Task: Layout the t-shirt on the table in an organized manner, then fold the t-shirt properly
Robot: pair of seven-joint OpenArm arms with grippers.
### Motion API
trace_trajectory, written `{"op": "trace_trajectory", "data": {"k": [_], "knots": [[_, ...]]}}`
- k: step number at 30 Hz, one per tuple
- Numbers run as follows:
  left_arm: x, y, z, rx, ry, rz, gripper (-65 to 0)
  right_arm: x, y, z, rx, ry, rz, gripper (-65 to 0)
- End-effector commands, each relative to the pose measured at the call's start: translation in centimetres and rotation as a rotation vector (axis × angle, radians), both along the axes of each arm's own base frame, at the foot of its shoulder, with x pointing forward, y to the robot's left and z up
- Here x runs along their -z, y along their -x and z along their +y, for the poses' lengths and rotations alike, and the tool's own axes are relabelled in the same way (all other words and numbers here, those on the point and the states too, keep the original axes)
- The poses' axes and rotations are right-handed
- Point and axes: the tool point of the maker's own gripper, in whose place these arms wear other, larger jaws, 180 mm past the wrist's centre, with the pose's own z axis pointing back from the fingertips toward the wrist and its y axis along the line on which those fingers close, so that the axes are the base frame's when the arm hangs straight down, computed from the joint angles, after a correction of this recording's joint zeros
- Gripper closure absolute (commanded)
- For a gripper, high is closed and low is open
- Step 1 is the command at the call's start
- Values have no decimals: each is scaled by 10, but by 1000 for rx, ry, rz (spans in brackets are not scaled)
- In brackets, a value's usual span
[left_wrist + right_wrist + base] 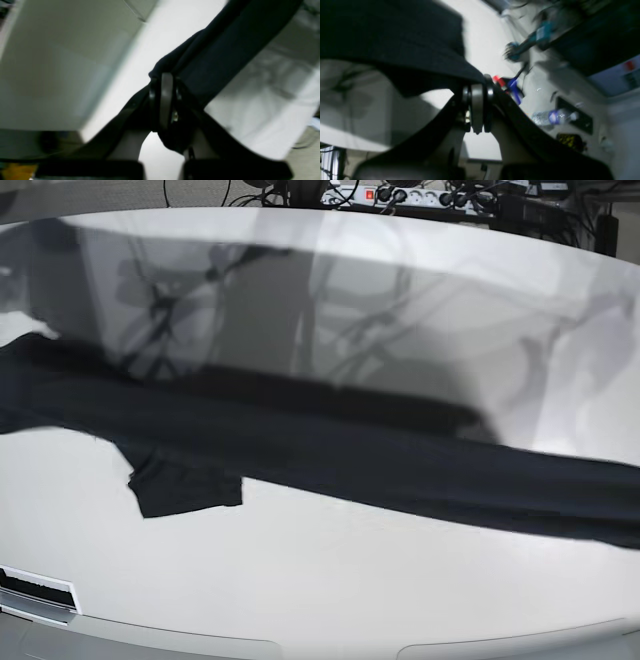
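Observation:
The black t-shirt (pixel 330 445) is stretched in a long band across the white table (pixel 350 580), running out of the base view at both sides. One sleeve (pixel 185 485) hangs down from it at the left. My left gripper (pixel 166 77) is shut on a bunched corner of the t-shirt (pixel 225 50), above the table (pixel 250 117). My right gripper (pixel 477 87) is shut on another edge of the t-shirt (pixel 395 37), whose fabric drapes to the upper left. Neither gripper shows in the base view.
A power strip with cables (pixel 400 195) lies beyond the table's far edge. In the blurred right wrist view a water bottle (pixel 552 117), a teal tool (pixel 532 40) and a blue and red item (pixel 512 86) lie off the table.

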Motion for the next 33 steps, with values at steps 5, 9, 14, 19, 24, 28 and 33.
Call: {"op": "trace_trajectory", "data": {"k": [5, 9, 14, 19, 24, 28, 33], "knots": [[-57, 3, 19, -95, -135, -149, 0, -17, 5, -32, 115, 137, 50, 0], [-91, 2, 31, -188, -171, -261, 0, -27, 5, -43, 152, 205, 53, 0], [-98, -2, 43, -261, -168, -296, 0, -37, 3, -50, 183, 250, 17, 0], [-99, -3, 47, -270, -156, -290, 0, -43, 1, -51, 182, 272, -8, 0], [-86, -6, 52, -269, -105, -244, 0, -42, 0, -49, 168, 261, -14, 0], [-67, -8, 56, -273, -47, -202, 0, -40, -6, -39, 119, 215, -30, 0], [-43, -7, 55, -259, 11, -138, 0, -35, -15, -18, 4, 162, -33, 0]]}}
